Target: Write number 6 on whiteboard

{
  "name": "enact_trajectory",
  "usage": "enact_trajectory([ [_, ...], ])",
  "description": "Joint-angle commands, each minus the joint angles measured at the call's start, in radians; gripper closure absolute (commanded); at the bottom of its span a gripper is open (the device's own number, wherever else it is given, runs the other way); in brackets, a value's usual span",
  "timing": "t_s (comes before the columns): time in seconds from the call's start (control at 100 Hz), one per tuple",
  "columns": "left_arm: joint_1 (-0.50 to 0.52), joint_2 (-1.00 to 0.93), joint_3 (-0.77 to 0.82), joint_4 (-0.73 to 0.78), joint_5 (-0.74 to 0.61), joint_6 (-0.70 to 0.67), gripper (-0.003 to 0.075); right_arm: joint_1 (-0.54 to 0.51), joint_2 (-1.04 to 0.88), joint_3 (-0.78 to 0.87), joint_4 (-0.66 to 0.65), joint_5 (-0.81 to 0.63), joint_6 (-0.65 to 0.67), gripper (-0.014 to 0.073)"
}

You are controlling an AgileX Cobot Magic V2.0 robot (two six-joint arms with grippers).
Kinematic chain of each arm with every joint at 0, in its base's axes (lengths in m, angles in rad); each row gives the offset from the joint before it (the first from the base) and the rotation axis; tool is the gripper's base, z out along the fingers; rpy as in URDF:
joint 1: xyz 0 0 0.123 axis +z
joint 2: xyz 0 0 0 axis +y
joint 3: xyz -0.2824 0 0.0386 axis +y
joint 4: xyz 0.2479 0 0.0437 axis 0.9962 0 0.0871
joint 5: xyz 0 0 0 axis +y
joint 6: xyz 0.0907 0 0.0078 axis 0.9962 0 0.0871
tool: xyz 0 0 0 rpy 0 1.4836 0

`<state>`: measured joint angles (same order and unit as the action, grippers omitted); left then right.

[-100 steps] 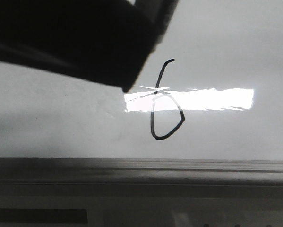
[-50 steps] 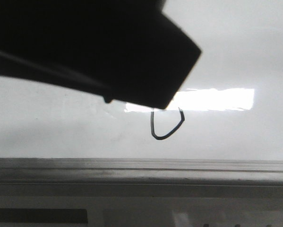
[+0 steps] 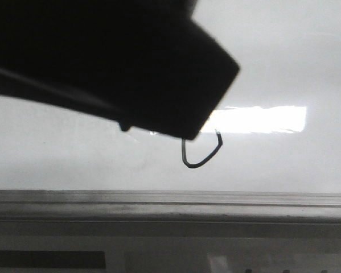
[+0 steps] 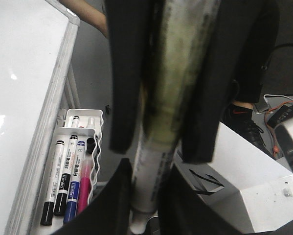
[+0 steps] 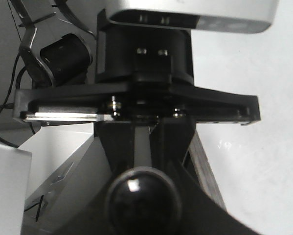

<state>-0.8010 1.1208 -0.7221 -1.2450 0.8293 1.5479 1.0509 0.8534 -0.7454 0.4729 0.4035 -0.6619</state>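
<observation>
Left gripper (image 4: 168, 98): shut tight on a white pen (image 4: 151, 186).
Left fingers (image 4: 129, 73): two long black bars, one on each side of the pen, both touching it.
Right gripper (image 5: 146, 147): fingers close together, with only a thin gap showing.
Right fingers (image 5: 173, 142): a round black knob (image 5: 142, 198) sits at their ends; I cannot tell if they pinch it.
Arm in the front view (image 3: 102, 62): a big dark block, coming in from 10 o'clock, its blunt corner pointing toward 4 o'clock near the middle. I cannot tell which arm it is.
</observation>
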Motion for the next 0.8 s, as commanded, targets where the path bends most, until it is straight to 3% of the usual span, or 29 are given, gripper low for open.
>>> enact_trajectory([
  [0.0, -0.002, -0.011, -0.032, -0.059, -0.054, -0.003, 0.0741, 0.003, -0.004, -0.035, 0.079, -0.054, -0.002, 0.0571],
  [0.15, -0.002, -0.011, -0.032, -0.059, -0.054, -0.003, 0.0741, 0.003, -0.004, -0.035, 0.089, -0.058, -0.002, 0.0248],
  [0.26, -0.002, -0.011, -0.032, -0.059, -0.052, -0.003, 0.0741, 0.003, -0.004, -0.035, 0.089, -0.072, -0.002, 0.0124],
  [0.55, -0.002, -0.011, -0.032, -0.059, -0.037, -0.003, 0.0741, -0.006, -0.031, -0.035, 0.054, -0.195, -0.002, 0.0112],
  [0.79, -0.002, -0.013, -0.032, -0.059, 0.003, -0.005, 0.0741, -0.093, -0.062, -0.035, -0.004, -0.196, -0.002, 0.0127],
])
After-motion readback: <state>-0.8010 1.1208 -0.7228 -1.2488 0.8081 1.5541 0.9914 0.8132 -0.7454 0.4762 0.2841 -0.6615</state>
